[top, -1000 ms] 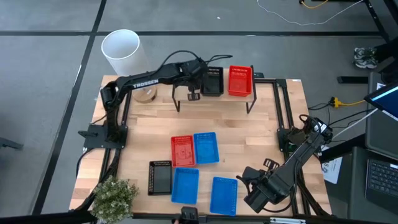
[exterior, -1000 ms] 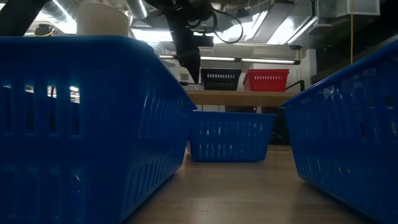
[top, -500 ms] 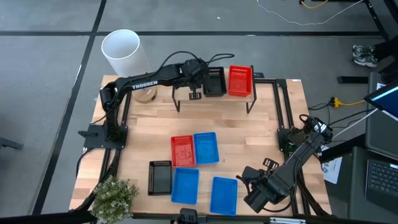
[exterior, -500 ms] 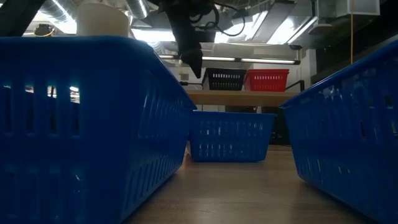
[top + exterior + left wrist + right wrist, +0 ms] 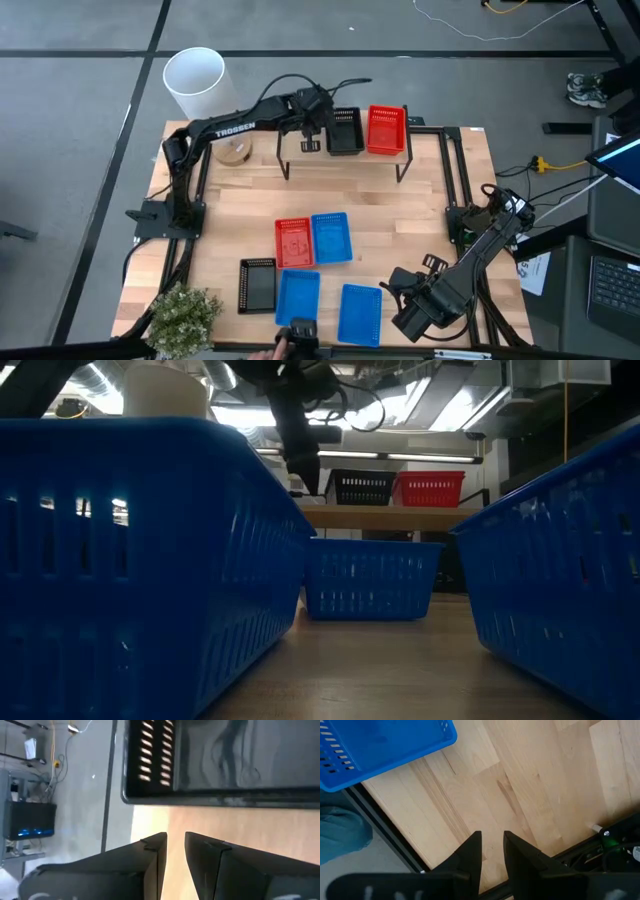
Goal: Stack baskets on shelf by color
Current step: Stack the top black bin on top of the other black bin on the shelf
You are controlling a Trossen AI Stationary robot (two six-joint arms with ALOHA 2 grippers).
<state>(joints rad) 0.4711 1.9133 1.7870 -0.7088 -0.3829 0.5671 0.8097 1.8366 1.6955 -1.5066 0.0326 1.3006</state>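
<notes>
Overhead, left hand (image 5: pixel 310 145) hangs beside the shelf's black basket (image 5: pixel 345 132); wrist view shows fingers nearly together, empty.

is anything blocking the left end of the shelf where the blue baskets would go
Only the left end effector, hovering over that end beside the black mesh basket on the light wood shelf. The plank there shows no basket; the red mesh basket sits at the far end.
</notes>
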